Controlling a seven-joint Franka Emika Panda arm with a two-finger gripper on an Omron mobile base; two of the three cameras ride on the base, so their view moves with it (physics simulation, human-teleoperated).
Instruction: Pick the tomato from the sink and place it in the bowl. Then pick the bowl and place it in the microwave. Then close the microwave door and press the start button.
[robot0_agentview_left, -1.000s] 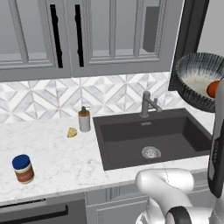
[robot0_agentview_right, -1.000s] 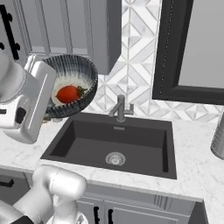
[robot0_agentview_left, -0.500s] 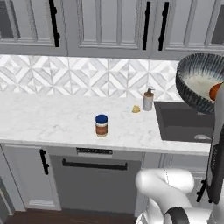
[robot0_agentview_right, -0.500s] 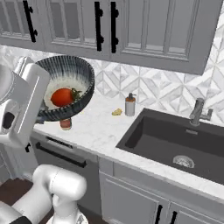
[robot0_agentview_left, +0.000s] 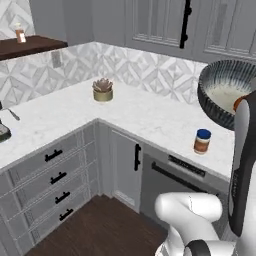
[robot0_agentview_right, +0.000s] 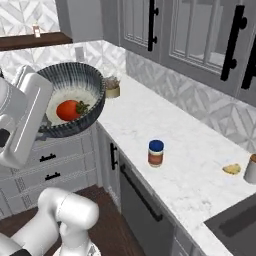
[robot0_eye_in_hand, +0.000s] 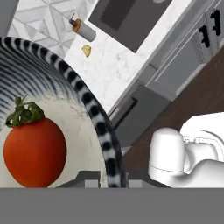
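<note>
**Red tomato is in the bowl, bowl is up in the air – microwave part is left**

Red tomato sits inside the bowl, w/ its green top on. So step one looks done. Bowl is lifted high, over the floor, just off the counter edge, so step two is part way. In the hand view the gripper sits at the bowl's striped rim, down at the bottom edge. Tips are mostly hidden there, so I can't see the pinch itself. But the bowl hangs w/ nothing under it, so I judge the gripper is clamped on the rim.

Left to do: put bowl in the microwave, shut its door, press start.

Room to move: lots of open air over the dark wood floor. Counter bends round a corner. On it are a blue-lid jar and a small plant pot, both low and well apart from the bowl. Upper cabinets hang above the counter, so a high swing near the wall could bump them. A dark shelf sticks out on the far wall. Bowl looks tipped a bit, so the tomato could roll.
</note>
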